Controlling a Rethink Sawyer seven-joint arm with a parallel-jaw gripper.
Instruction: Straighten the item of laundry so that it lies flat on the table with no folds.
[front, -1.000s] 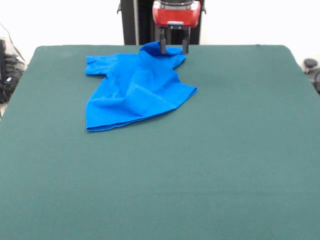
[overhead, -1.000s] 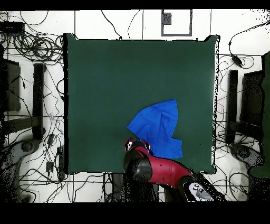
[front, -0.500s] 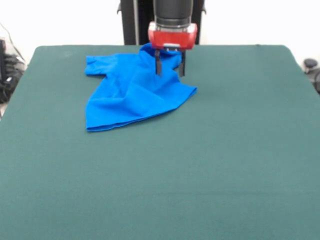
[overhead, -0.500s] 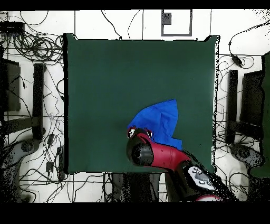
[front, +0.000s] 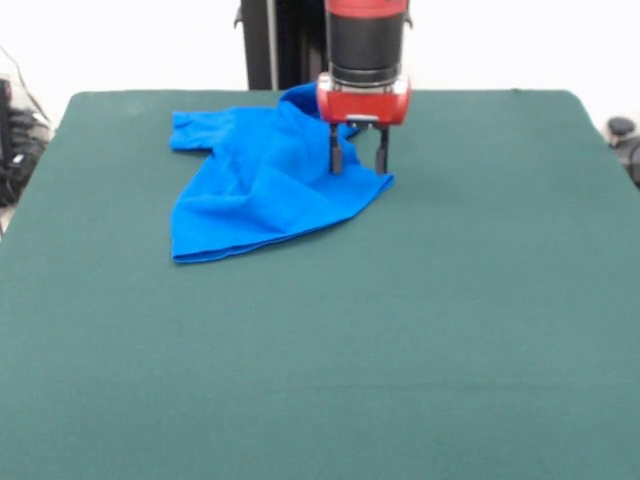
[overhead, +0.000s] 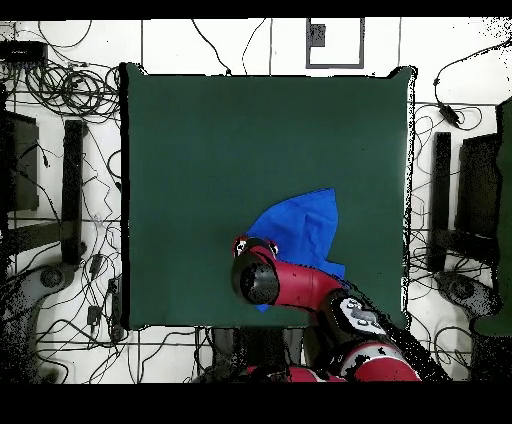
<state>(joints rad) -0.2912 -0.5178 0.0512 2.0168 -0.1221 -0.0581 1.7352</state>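
Table (front: 450, 330): covered edge to edge in matt, dark green, felt-like cloth with a faint nap and no sheen, lying smooth and unwrinkled across the frame. T-shirt (front: 265, 175), upper left of centre in the front view: thin, soft, bright blue fabric, matt, rumpled into shallow creases with stitched hems along its lower edge and sleeve. End effector (front: 358, 158), top centre: two slim, dark, hard fingers (front: 336, 158) of dull finish below a glossy red moulded housing and a smooth black cylindrical wrist. In the overhead view, the arm (overhead: 300, 288) at lower centre shows the same shiny red shell with black joints.
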